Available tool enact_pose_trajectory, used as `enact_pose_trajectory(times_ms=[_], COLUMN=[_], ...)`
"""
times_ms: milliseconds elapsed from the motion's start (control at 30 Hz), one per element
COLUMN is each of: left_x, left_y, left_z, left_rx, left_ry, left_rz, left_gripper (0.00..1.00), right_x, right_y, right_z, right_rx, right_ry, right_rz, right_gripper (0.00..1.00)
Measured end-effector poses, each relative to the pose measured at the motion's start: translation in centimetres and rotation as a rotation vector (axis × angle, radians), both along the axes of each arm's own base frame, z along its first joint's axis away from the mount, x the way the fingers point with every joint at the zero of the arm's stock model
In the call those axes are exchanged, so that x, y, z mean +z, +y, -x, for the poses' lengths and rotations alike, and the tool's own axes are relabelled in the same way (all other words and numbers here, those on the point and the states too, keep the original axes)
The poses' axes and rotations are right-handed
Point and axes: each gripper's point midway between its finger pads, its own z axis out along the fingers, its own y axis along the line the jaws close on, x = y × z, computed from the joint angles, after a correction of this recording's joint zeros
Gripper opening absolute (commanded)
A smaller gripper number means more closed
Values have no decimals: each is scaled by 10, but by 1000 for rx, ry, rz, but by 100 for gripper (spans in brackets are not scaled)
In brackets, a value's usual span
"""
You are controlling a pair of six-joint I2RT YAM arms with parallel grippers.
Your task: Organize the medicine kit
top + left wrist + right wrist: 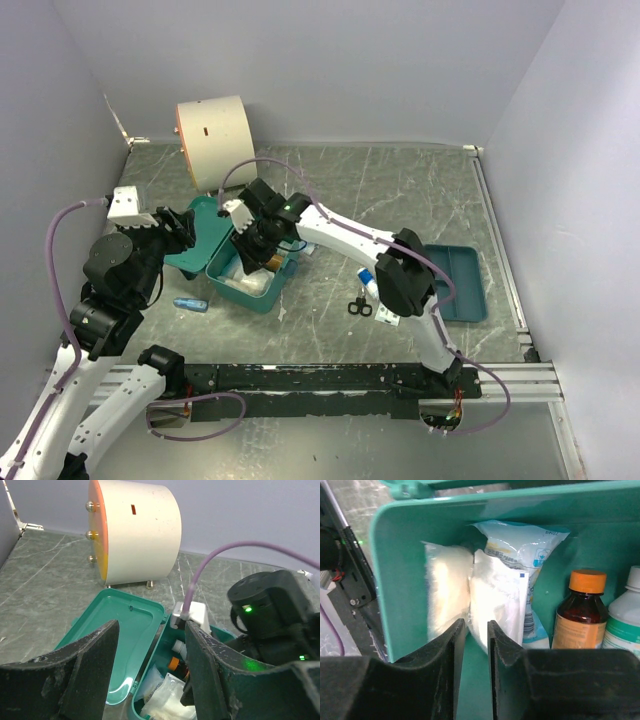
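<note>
Nearest us, the right gripper sits inside the medicine kit, its jaws almost together. Whether they nip the corner of the white packet we cannot tell. At 3 o'clock of that packet stand a brown bottle and a white bottle. Our left gripper hangs spread and empty above the open lid. On the table the kit lies at 9 o'clock, the cream drum at 11.
</note>
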Motion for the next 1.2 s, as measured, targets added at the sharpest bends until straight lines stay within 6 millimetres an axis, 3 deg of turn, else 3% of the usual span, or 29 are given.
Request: enact_pose_trajectory(times_ms=[133, 233, 333, 533, 700, 833, 933, 1033, 1200], left_x=[0, 0, 0, -3, -4, -4, -4, -4, -4], left_y=[0, 0, 0, -1, -2, -2, -2, -2, -2], left_z=[0, 0, 0, -2, -4, -4, -4, -4, -4], left_rx=[0, 0, 0, 0, -1, -3, -4, -4, -5], left_ry=[0, 0, 1, 10, 16, 16, 16, 15, 15], left_rz=[0, 0, -1, -5, -8, -8, -11, -15, -13], left_gripper=[66, 66, 66, 66, 67, 69, 70, 73, 79], right_x=[-34, -56, -62, -45, 13, 76, 101, 98, 54], right_y=[-2, -6, -8, -7, -16, -45, -77, -119, -192], right_z=[-2, -6, -9, -14, -24, -45, -66, -85, -99], right_rx=[-19, -52, -82, -111, -176, -314, -477, -677, -968], right_ry=[45, 58, 49, 12, -57, -168, -235, -258, -207], right_rz=[60, 110, 128, 82, -45, -181, -233, -220, -120], right_gripper=[22, 32, 38, 42, 46, 48, 49, 49, 50])
